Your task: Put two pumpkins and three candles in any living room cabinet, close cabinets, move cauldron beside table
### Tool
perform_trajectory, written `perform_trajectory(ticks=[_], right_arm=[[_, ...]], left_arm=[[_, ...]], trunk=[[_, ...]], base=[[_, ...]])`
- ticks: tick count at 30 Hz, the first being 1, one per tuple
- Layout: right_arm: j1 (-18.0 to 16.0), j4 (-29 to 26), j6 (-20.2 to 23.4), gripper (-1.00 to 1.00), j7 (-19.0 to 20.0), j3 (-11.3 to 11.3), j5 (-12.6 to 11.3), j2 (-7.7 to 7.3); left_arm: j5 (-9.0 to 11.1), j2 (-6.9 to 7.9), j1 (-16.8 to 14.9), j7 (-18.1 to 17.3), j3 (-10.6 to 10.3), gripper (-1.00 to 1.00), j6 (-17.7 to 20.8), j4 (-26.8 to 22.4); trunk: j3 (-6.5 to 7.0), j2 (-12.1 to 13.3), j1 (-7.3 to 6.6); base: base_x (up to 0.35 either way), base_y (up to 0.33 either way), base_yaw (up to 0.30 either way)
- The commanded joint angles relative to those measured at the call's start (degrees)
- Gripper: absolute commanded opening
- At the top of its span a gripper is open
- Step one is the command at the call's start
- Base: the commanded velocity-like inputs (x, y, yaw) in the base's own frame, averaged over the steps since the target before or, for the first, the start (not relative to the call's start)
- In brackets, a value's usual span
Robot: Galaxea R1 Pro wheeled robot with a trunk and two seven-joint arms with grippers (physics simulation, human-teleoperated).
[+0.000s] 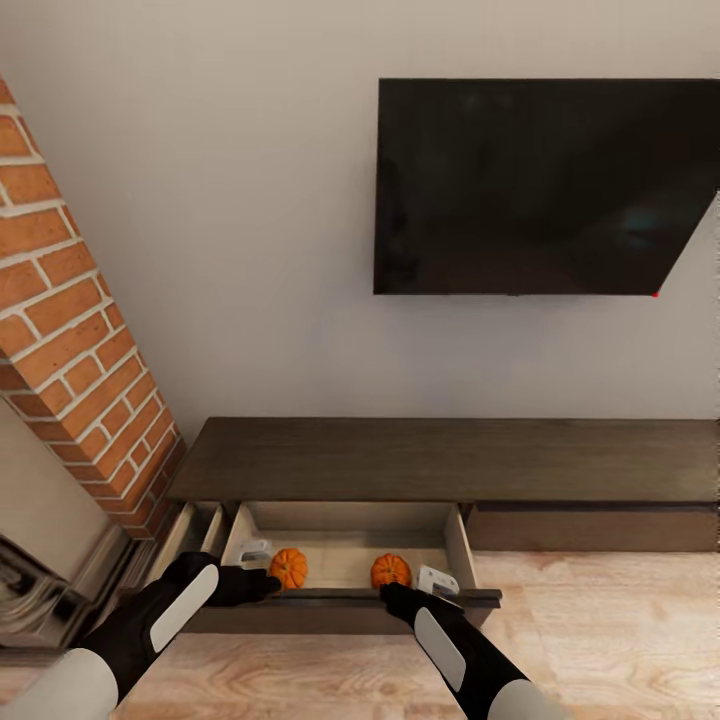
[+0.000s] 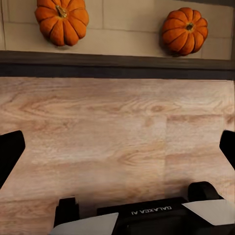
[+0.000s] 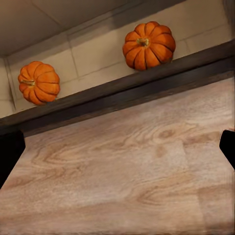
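Observation:
The cabinet (image 1: 440, 460) runs along the wall, and one of its drawers (image 1: 345, 597) is pulled out over the floor. Two orange pumpkins (image 1: 289, 567) (image 1: 390, 571) sit side by side on its pale bottom. They also show in the left wrist view (image 2: 61, 19) (image 2: 185, 30) and the right wrist view (image 3: 148, 44) (image 3: 39, 82). My left gripper (image 1: 262, 572) (image 2: 117, 152) hovers at the drawer's front left, open and empty. My right gripper (image 1: 415, 588) (image 3: 117, 152) hangs at the front right, open too. The candles, cauldron and table are out of view.
A brick column (image 1: 70, 330) stands at the cabinet's left end, with a second narrow opening (image 1: 195, 530) beside the open drawer. A black television (image 1: 530, 190) hangs on the wall above. Light wooden floor (image 1: 600, 640) spreads in front and to the right.

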Motion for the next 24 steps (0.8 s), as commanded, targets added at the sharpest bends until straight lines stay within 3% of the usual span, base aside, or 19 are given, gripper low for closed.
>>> perform_trajectory(ticks=[1,21,24], right_arm=[[-0.04,-0.11,0.16,1.0,-0.5,0.33,-0.42,-0.04],[0.0,-0.11,0.16,1.0,-0.5,0.42,-0.38,0.01],[0.02,-0.11,0.1,1.0,-0.5,0.42,-0.35,0.03]], left_arm=[[0.62,0.09,-0.05,0.54,-0.25,1.0,0.07,-0.11],[0.62,0.2,-0.05,0.54,-0.23,1.0,0.07,-0.15],[0.62,0.2,-0.05,0.54,-0.24,1.0,0.04,-0.15]], trunk=[[-0.06,-0.04,-0.03],[-0.06,-0.04,-0.03],[-0.6,-1.25,0.63]], base=[[-0.331,0.0,0.0],[-0.33,0.0,0.0],[-0.33,0.0,0.0]])
